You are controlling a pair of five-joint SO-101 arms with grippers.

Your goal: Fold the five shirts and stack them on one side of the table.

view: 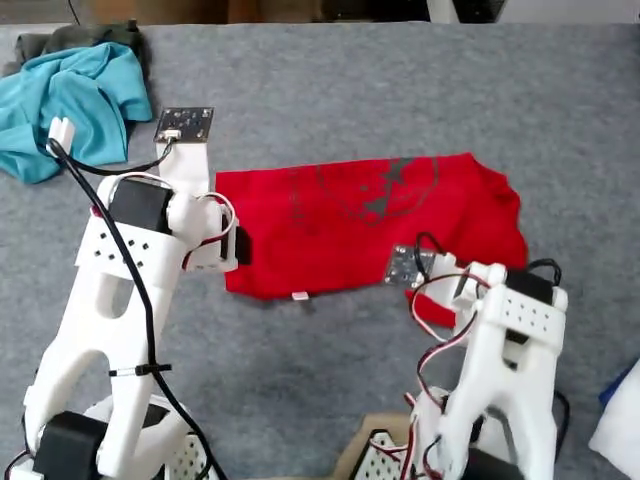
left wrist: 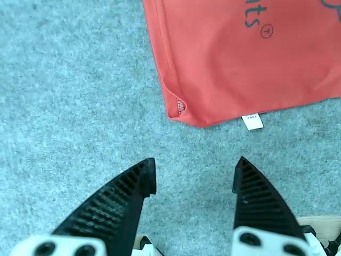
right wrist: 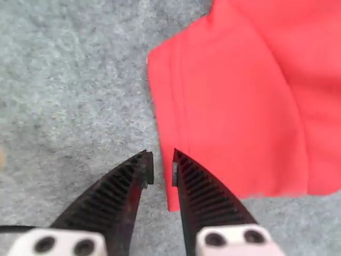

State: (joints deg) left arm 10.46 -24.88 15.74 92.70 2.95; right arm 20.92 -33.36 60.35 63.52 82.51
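A red shirt (view: pixel 370 220) with a dark print lies partly folded across the middle of the grey table. My left gripper (view: pixel 238 247) hangs at the shirt's left edge. In the left wrist view the left gripper (left wrist: pixel 194 176) stands open over bare carpet, a short way off the shirt's corner (left wrist: pixel 184 109) and its white tag (left wrist: pixel 253 121). My right gripper (view: pixel 438 300) is at the shirt's near edge, by a sleeve. In the right wrist view the right gripper (right wrist: pixel 161 165) is nearly closed, with the edge of the red sleeve (right wrist: pixel 229 122) lying flat beneath its fingers.
A crumpled teal shirt (view: pixel 70 100) lies at the far left corner, with a dark grey-green garment (view: pixel 90 38) behind it. White and blue cloth (view: pixel 622 415) shows at the near right edge. Bare carpet (view: pixel 330 90) stretches behind the red shirt.
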